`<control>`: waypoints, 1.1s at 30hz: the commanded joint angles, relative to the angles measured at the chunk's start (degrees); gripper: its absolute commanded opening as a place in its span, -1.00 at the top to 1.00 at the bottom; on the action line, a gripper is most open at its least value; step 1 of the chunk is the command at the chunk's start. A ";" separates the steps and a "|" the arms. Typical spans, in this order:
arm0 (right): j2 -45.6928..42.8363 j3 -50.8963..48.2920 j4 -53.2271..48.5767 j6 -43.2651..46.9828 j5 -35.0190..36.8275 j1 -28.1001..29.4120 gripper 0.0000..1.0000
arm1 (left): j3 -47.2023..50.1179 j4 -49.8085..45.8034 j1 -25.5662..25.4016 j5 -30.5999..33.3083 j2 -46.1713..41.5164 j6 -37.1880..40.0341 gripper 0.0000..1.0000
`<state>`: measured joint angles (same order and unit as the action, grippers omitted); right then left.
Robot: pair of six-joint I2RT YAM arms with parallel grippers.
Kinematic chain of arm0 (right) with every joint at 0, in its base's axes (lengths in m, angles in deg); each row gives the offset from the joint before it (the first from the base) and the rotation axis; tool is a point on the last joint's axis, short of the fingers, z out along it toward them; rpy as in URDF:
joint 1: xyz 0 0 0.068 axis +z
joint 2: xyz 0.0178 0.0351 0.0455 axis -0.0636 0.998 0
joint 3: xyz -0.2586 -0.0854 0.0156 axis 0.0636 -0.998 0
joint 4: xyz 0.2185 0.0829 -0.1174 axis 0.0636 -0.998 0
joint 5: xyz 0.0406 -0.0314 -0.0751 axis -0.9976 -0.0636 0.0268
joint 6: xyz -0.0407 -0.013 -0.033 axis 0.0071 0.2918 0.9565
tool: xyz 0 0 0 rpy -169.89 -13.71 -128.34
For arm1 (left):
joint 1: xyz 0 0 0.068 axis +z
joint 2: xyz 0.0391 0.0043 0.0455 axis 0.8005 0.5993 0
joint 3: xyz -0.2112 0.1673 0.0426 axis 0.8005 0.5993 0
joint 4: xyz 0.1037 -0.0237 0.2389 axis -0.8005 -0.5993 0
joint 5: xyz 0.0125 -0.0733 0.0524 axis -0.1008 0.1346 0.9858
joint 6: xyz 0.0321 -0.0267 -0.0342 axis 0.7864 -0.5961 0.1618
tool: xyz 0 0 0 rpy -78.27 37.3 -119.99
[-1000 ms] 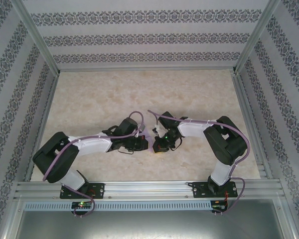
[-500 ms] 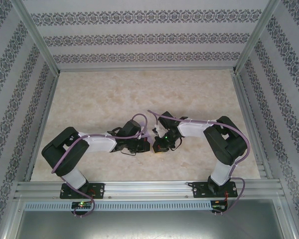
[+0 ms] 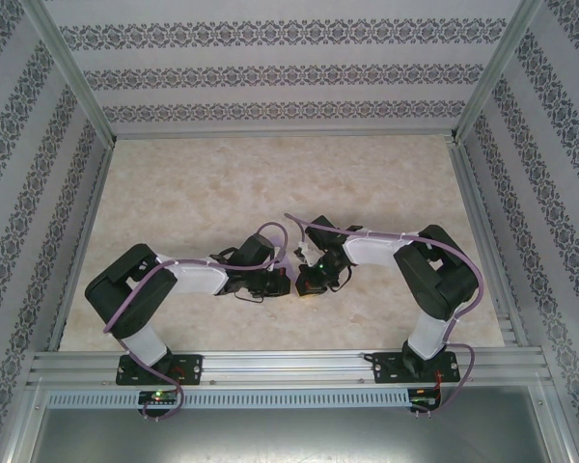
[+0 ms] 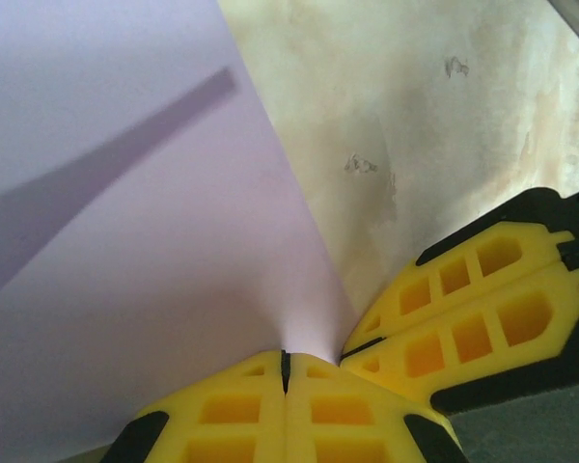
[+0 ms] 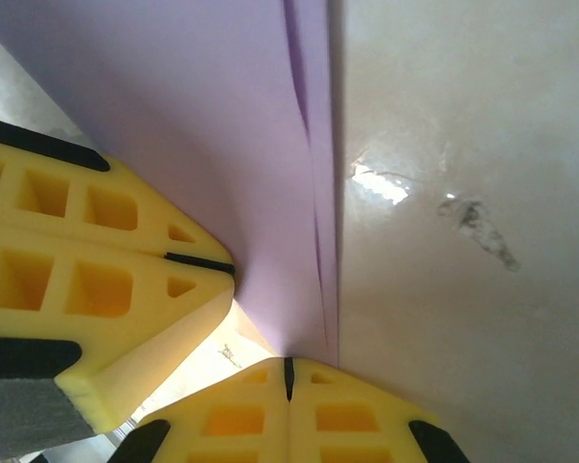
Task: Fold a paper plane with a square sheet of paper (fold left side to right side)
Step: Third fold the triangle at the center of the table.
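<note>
The lilac sheet of paper (image 4: 125, 241) lies low over the marble table, folded over itself, with layered edges running up the right wrist view (image 5: 309, 174). Its full outline is hidden, so I cannot tell whether it has a plane's shape. My left gripper (image 4: 286, 362) is shut on one point of the paper's near edge. My right gripper (image 5: 289, 365) is shut on the same edge right beside it. In the top view the two grippers meet tip to tip, left (image 3: 286, 284) and right (image 3: 305, 285), at the table's near middle.
The beige marble table (image 3: 270, 183) stretches away behind the grippers. Aluminium rails run along its left side (image 3: 85, 241), right side (image 3: 482, 231) and near edge (image 3: 289, 365). Patterned walls close in three sides.
The left arm's elbow has swung right and forward, and its gripper has edged closer to the right gripper. The right arm has stayed put. Both grippers remain shut.
</note>
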<state>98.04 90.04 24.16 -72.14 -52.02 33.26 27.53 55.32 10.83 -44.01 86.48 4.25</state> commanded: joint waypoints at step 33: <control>2.37 -1.76 -5.86 2.04 8.62 -0.28 1.00 | 3.85 -10.72 10.64 9.77 -6.13 10.56 1.00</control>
<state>98.06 90.24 23.85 -71.13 -51.45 33.26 29.15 48.10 19.58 -38.61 81.34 12.42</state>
